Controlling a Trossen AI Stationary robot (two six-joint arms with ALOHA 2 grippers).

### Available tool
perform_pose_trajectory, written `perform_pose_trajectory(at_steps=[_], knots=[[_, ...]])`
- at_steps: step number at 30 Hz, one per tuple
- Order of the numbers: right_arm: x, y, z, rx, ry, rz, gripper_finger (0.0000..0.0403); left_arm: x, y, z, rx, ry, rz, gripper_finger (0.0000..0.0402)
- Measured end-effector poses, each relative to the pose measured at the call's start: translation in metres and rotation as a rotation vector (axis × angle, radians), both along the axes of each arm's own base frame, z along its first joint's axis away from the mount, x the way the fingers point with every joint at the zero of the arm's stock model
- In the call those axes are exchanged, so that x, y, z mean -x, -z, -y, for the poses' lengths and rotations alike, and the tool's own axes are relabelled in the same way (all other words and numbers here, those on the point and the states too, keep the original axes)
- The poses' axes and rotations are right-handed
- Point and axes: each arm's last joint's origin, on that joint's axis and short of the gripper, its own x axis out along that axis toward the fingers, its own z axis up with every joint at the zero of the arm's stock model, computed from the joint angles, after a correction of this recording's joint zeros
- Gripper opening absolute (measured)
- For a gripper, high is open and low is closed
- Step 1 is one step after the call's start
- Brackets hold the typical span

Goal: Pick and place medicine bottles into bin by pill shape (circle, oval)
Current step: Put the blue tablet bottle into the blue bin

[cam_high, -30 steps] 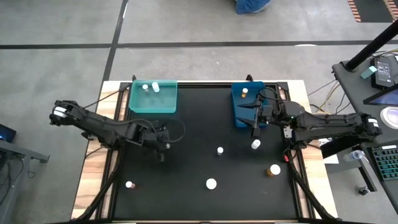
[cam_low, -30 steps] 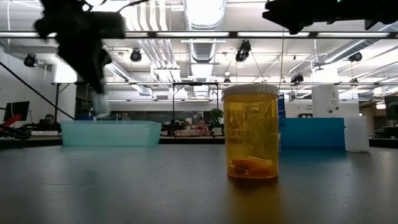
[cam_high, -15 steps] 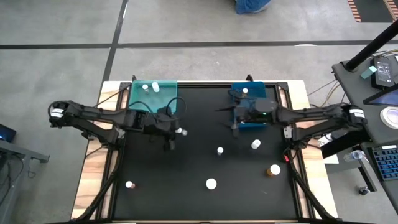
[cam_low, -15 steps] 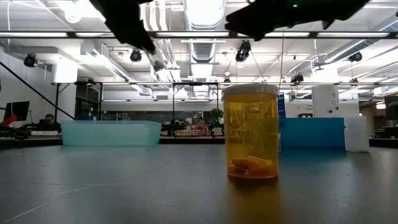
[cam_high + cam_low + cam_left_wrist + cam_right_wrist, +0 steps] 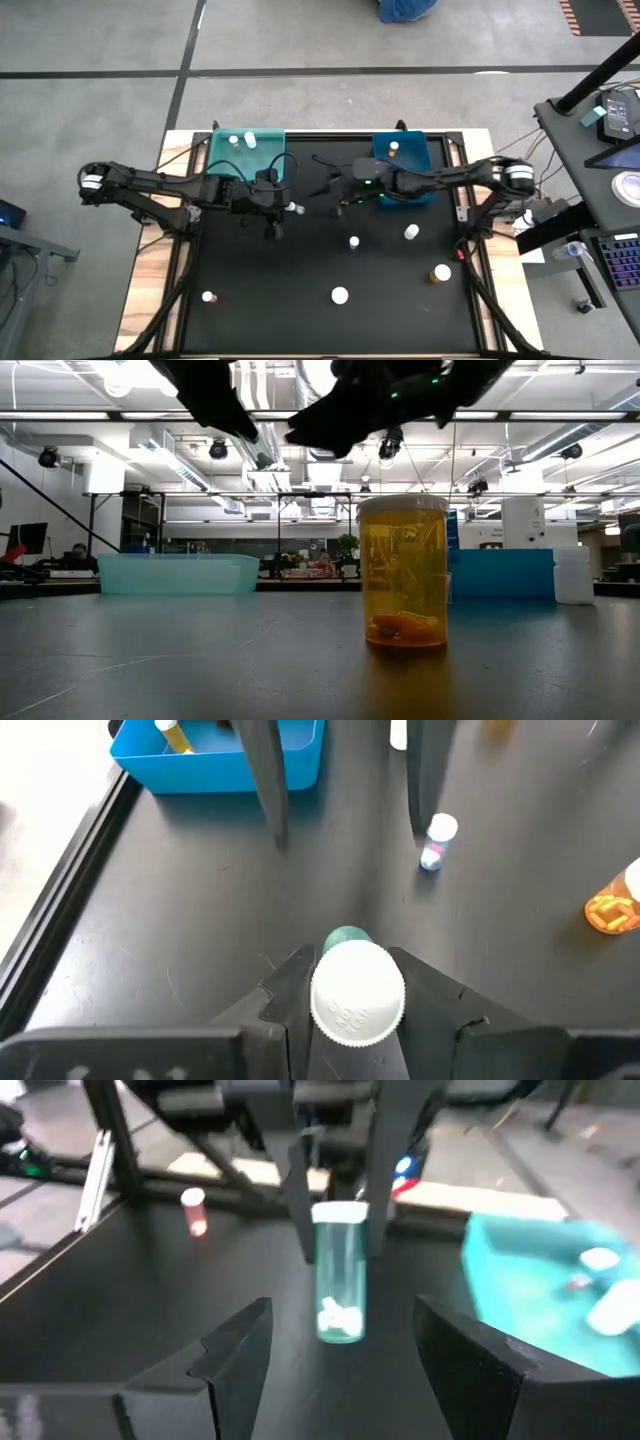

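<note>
My left gripper (image 5: pixel 288 207) hangs above the table's middle, a little toward the far left, shut on a small clear bottle (image 5: pixel 340 1285) with a white cap (image 5: pixel 358 995) and white pills inside. My right gripper (image 5: pixel 322 188) reaches from the blue bin's side toward it. It is open, its fingers (image 5: pixel 235 1360) wide apart with nothing between them, a short way from the bottle. Several more bottles stand on the black mat: an amber one (image 5: pixel 403 572), white-capped ones (image 5: pixel 353 242) (image 5: pixel 411 232) (image 5: pixel 340 295) (image 5: pixel 208 296). Two bottles lie in the teal bin (image 5: pixel 247 160), one in the blue bin (image 5: pixel 405 170). My left gripper pinches the bottle at its cap end (image 5: pixel 340 1215) between its two fingers (image 5: pixel 300 1200). The fingers slant down toward the table's right side and lie along the bottle. The bottle's body (image 5: pixel 340 1305) sticks out past the fingertips, lifted clear of the mat.
The teal bin stands at the far left of the mat, the blue bin at the far right. Wooden table edges (image 5: pixel 150 290) frame the mat. A desk with a keyboard (image 5: pixel 620 265) stands beyond the table's right side.
My left gripper has risen from the mat with the bottle and gone a little toward the far right, tipping up, then kept still. My right gripper has swung from over the blue bin toward the table's left, up to the held bottle, staying open.
</note>
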Motion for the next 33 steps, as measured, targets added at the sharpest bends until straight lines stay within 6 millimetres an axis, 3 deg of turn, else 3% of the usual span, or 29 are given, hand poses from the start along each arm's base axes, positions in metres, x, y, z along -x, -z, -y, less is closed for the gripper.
perform_pose_trajectory(at_steps=[9, 22, 33], knots=[[-0.044, 0.018, 0.005, -0.031, -0.027, -0.11, 0.0231, 0.0, 0.001, 0.0, 0.001, -0.001, -0.002, 0.0093], [-0.047, 0.018, 0.006, -0.016, -0.031, -0.098, 0.0224, 0.0, 0.003, 0.0, 0.0, -0.001, -0.008, 0.0093], [-0.047, 0.017, 0.006, -0.018, -0.03, -0.096, 0.0124, 0.001, 0.003, 0.0, 0.0, -0.002, -0.009, 0.0094]])
